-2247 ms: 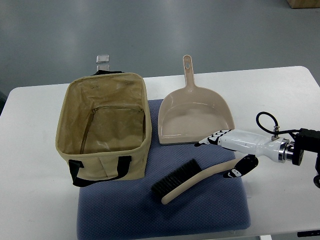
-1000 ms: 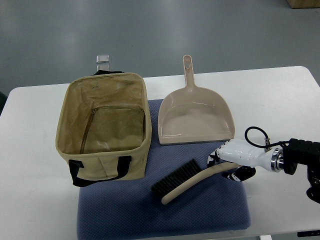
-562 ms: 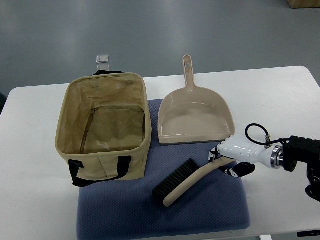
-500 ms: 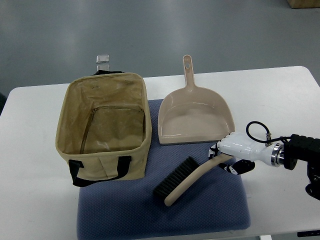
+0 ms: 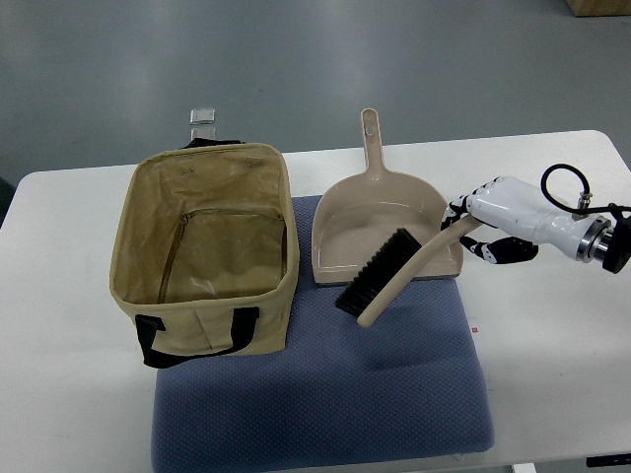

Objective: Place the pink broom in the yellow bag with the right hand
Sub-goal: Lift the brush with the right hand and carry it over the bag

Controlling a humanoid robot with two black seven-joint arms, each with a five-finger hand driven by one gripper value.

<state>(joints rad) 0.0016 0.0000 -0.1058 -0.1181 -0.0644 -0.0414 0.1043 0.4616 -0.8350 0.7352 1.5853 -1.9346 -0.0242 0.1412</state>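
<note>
Carry step: my right hand (image 5: 480,225) gripped the pink broom (image 5: 399,273) by its handle, aloft; next move, leftward to the yellow bag (image 5: 204,248).

Right arm (image 5: 603,239) beyond right edge

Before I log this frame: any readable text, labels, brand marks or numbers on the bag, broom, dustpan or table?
None can be read.
yellow bag: no print shows.
pink broom, held in the right hand: no marking.
dustpan: no marking.
Tiny reddish speck on the table, by the blue mat: too small to tell whether it is text.
</note>
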